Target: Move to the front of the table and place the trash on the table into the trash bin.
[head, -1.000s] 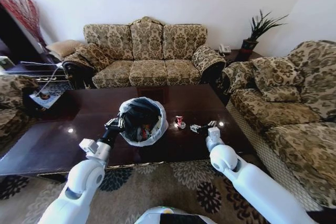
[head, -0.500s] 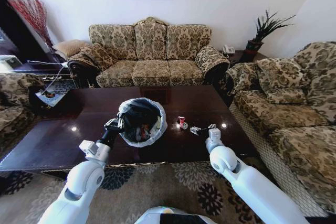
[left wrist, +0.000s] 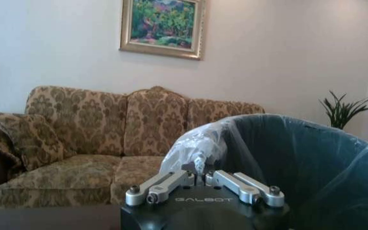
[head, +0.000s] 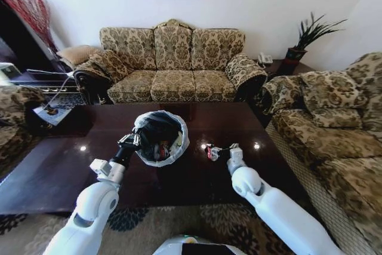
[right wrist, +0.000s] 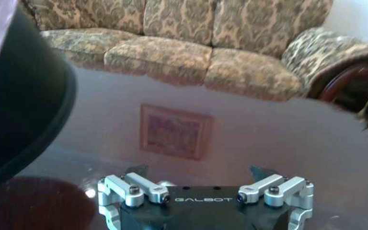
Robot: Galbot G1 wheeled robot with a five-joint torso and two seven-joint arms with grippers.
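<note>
— Where is the right gripper (head: 219,150), and what is at its fingers?

— Low over the table (head: 59,171), its jaws spread wide. The crushed red-white can (head: 209,152) lies just at the fingertips. Whether metal touches the can, I cannot tell.

— Which way does the can point?

— Too small to tell; it looks tilted, red end toward the sofa (head: 173,64).

— And the left gripper (head: 132,140)?

— Closed on the left rim of the trash bin (head: 169,117), pinching the bag liner. The bin stands on the table's middle, litter showing inside.

— Room to move?

— Bare glossy wood lies between can and bin, and toward the table's right edge.
</note>
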